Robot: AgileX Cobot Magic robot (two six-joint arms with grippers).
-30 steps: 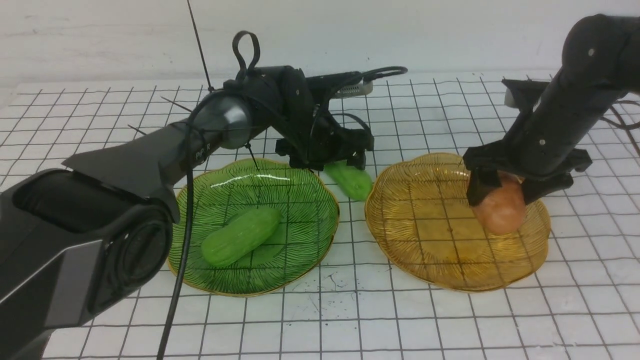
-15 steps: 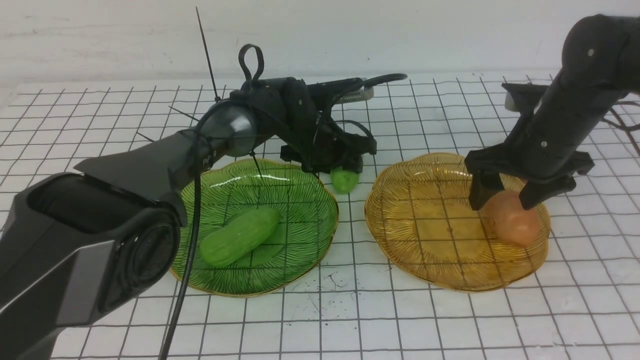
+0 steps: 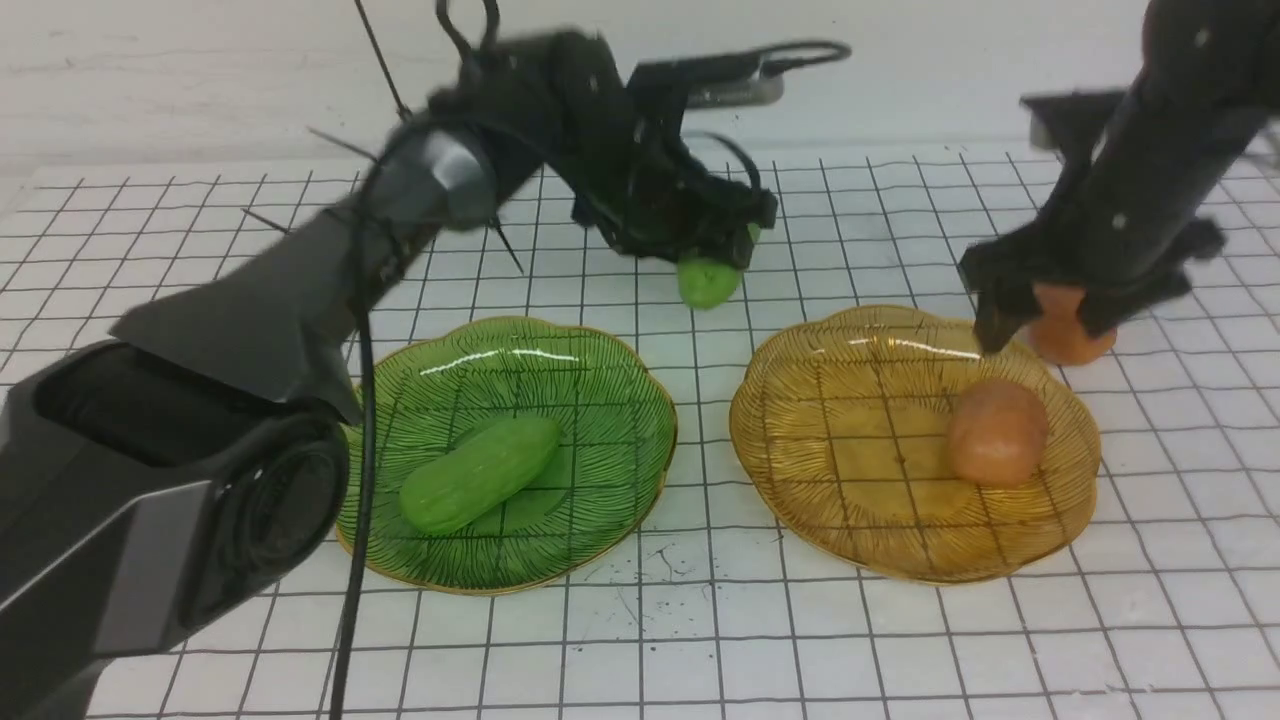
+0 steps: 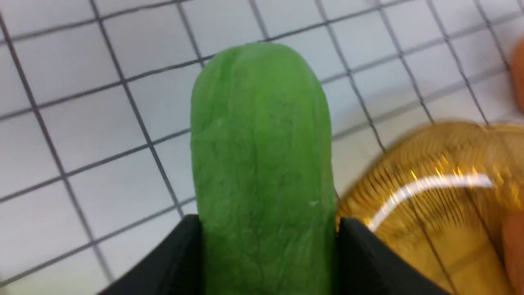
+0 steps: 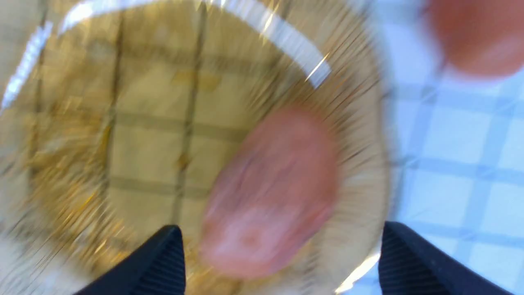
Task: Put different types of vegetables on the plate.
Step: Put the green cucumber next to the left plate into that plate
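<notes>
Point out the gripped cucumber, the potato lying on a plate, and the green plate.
gripped cucumber (image 4: 262,155), left wrist view, mid-body.
plated potato (image 3: 997,432), front view, its middle.
green plate (image 3: 600,400), front view, bare right side.

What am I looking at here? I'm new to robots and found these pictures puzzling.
It is a two-armed robot at a gridded table. The wide picture looks forward from between the arms; the two close-ups come from cameras on each wrist. The left end effector grips a toy cucumber above the table. The right end effector is open by the amber plate, where one potato lies. A second cucumber lies on the green plate; a second potato sits on the table beyond the amber plate.
</notes>
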